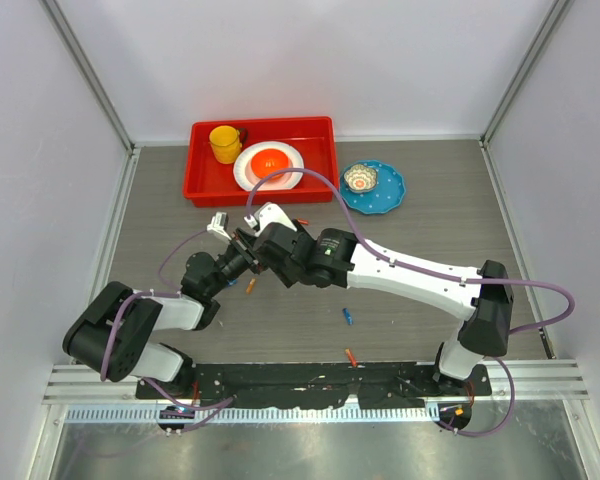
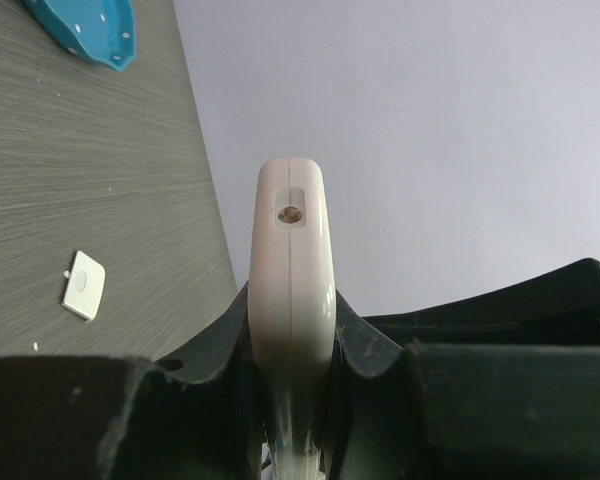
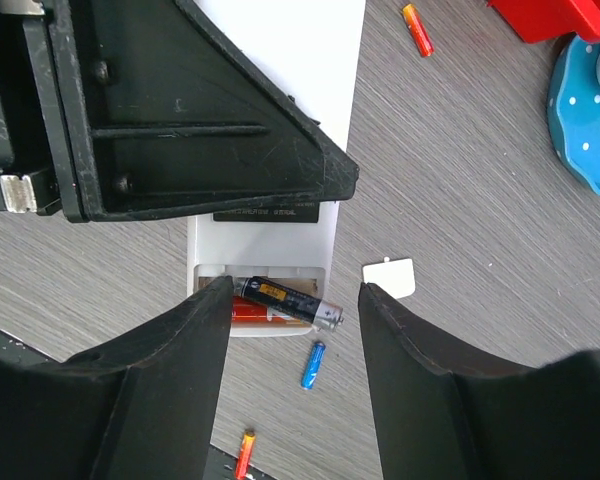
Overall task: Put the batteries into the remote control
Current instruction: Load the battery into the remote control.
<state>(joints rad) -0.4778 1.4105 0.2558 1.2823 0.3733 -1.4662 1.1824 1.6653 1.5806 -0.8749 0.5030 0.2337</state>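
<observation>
1. Remote control (image 3: 330,80): white, black label.
2. Upper battery (image 3: 288,300): black, orange label, silver end.
3. Lower battery (image 3: 248,312): red.
4. Loose battery (image 3: 313,365): blue.
5. Plate (image 3: 580,120): teal, white dots.
6. Tray (image 1: 205,165): red.
7. Cup (image 1: 223,143): yellow.
8. Table (image 3: 460,200): grey wood-grain.

Batteries, right wrist view, 5 counted: dark battery (image 3: 285,300) 1; blue battery (image 3: 313,364) 1; orange-red batteries (image 3: 248,312), (image 3: 417,29), (image 3: 244,455) 3.
Remote control (image 3: 325,70): 1.
Loose white cover (image 3: 390,277): 1.
Overhead view: red tray (image 1: 202,190) 1; yellow cup (image 1: 224,143) 1; white plate (image 1: 293,158) 1; orange bowl (image 1: 270,160) 1; blue plate (image 1: 388,195) 1; small patterned bowl (image 1: 360,179) 1.
</observation>
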